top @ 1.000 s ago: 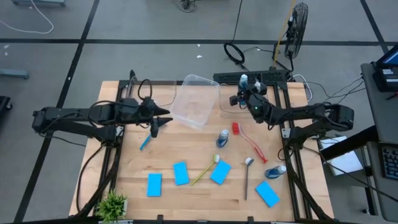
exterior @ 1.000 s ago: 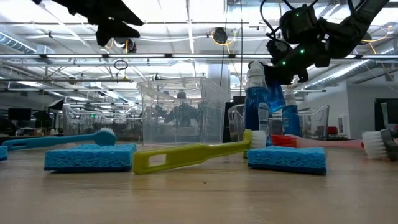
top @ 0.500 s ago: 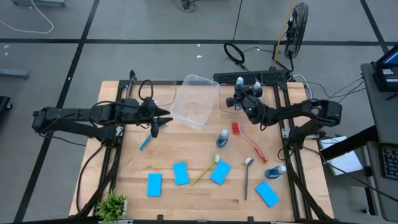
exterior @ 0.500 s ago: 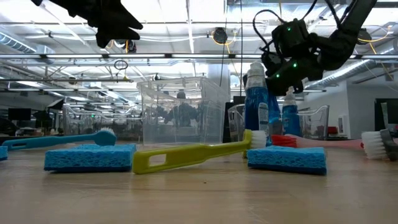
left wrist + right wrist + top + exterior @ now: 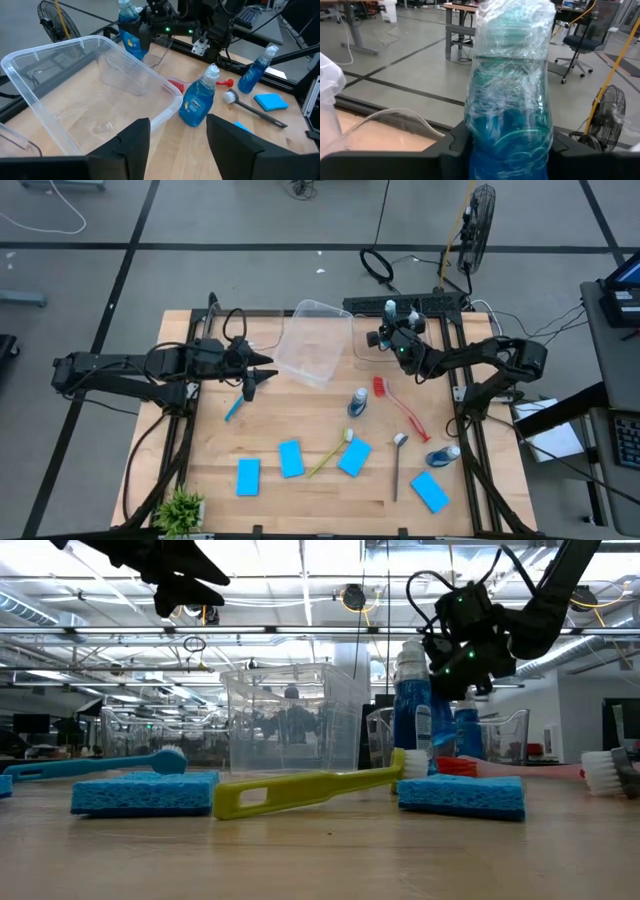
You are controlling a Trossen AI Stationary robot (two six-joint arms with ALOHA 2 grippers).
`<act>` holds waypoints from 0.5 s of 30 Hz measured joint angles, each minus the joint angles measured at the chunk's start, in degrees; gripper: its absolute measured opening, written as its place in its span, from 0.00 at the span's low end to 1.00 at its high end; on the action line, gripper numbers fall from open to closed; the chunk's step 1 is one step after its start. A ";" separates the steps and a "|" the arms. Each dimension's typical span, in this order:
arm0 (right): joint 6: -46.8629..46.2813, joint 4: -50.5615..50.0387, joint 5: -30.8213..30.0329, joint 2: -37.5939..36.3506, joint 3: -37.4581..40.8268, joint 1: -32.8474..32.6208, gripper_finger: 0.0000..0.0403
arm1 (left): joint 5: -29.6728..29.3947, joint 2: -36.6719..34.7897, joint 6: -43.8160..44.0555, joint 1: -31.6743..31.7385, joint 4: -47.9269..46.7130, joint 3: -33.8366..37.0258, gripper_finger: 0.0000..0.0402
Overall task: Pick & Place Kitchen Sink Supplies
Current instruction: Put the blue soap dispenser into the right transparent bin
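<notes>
While the right gripper [image 5: 397, 332] grips a bottle [image 5: 510, 90] by its slick, rigid, liquid-heavy body above the tub [image 5: 380, 340] at the table's [image 5: 300, 425] far right edge, the left gripper [image 5: 175, 140] hangs open.

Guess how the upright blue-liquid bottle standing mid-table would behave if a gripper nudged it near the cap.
The bottle would probably tip: it stands tall on a narrow base. The liquid fills most of it, so it is likely heavy for its size. Its smooth plastic may slip in a loose grip.
</notes>
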State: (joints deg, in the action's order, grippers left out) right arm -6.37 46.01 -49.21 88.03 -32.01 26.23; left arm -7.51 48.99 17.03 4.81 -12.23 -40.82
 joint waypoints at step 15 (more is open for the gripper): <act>-1.41 -2.96 -0.01 0.00 -0.04 1.13 0.30 | -0.50 0.00 -0.08 -0.01 0.02 0.00 0.45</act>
State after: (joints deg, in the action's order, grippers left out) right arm -7.78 43.05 -49.22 88.03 -32.05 27.35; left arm -8.01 48.99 16.95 4.80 -12.21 -40.82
